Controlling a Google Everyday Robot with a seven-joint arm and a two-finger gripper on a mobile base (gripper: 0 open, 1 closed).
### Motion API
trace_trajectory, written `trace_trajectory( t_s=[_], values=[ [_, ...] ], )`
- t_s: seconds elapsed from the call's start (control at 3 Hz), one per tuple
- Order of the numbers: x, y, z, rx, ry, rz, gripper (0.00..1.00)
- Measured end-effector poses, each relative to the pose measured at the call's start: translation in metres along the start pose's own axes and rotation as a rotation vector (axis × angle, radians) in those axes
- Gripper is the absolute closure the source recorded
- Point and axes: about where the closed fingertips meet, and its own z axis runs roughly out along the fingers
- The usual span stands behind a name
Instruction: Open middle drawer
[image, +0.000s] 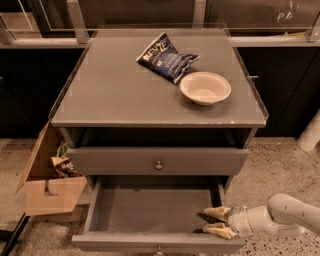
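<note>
The grey cabinet has its middle drawer (125, 161), a flat grey front with a small round knob (158, 164), standing about flush under the top. The taller bottom drawer (150, 210) below it is pulled far out and looks empty. My gripper (214, 221) comes in from the right on a white arm (280, 217). It is over the bottom drawer's right front corner, below and right of the middle drawer's knob. Its tan fingertips (216, 212) are apart and hold nothing. The band under the tabletop is in shadow.
On the cabinet top (115, 85) lie a dark chip bag (167, 60) and a white bowl (205, 88). An open cardboard box (47, 180) with items sits on the floor at the left. Dark cabinets stand behind.
</note>
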Motion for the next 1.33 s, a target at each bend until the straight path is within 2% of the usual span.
trace_trajectory(
  t_s=[0.33, 1.33],
  values=[
    [-0.004, -0.005, 0.001, 0.000, 0.000, 0.000, 0.00],
    [-0.010, -0.016, 0.004, 0.000, 0.000, 0.000, 0.00]
  ],
)
